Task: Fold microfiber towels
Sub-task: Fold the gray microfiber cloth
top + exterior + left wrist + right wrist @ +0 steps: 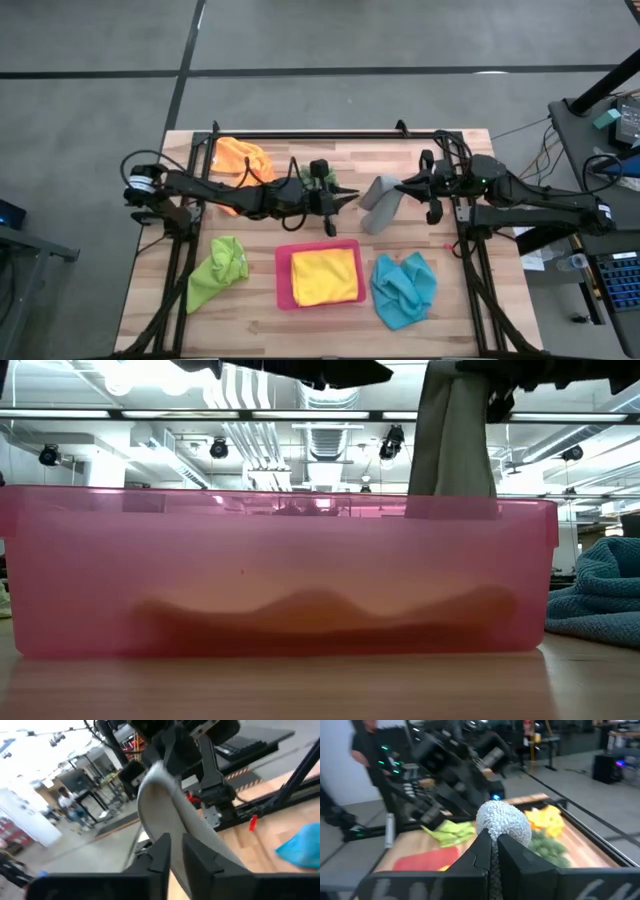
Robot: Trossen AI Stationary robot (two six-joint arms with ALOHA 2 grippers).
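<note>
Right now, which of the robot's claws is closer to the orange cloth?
Left. The left gripper is at mid-table, the orange towel behind its arm; the right gripper, pinching the grey towel, is farther right.

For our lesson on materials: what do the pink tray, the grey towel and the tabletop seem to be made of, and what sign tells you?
Pink tray: likely plastic, smooth and translucent; a shape inside shows through its wall.
Grey towel: soft, nubby fabric, probably microfibre; it hangs limp from the right pincer.
Tabletop: seems wood, pale planks with visible grain and seams.
</note>
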